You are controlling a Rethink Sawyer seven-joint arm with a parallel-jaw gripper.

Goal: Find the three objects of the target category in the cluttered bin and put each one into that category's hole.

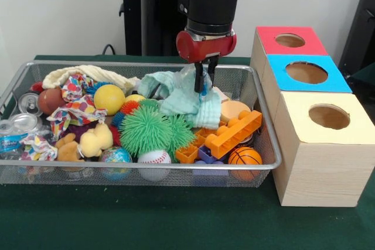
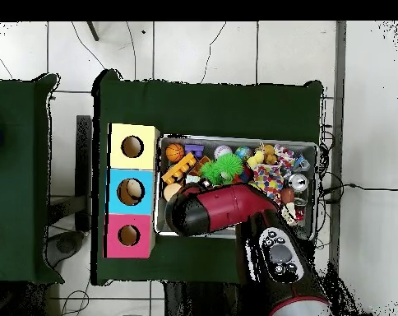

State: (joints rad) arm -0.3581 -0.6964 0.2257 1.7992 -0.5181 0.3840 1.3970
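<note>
The black two-fingered pincer [image 1: 205,81] under the red and black arm is lowered into the far side of the wide silver wire-mesh bin [image 1: 266,139], its fingers close together and seemingly clenched on something thin and see-through, with a small blue spot by the tips; whether this is one of the small clear plastic bottles or only a fold of the crumpled pale green cloth [image 1: 186,99] cannot be told with certainty. The cloth is seen just behind and around the fingertips. Below it a spiky green rubber ball [image 1: 146,130] and an orange plastic building block [image 1: 234,134] are packed among balls and soft toys. One clear, dented water bottle with a blue-and-white label [image 1: 10,140] is seen lying at the opposite end of the bin, beside silver metal cans [image 1: 28,103], well apart from the pincer. The round hole in the blue panel [image 1: 306,72] of the pale wooden box stands just beside the bin, between the red-panel and yellow-panel holes; in the overhead view something pale is glimpsed inside it [image 2: 131,191].

The step in hand is judged to be a pick near the cloth. If a bottle is held, a straight lift clear of the rim is called for next, then a carry over the blue hole; the thin plastic may be crushed or the cloth dragged along.
</note>
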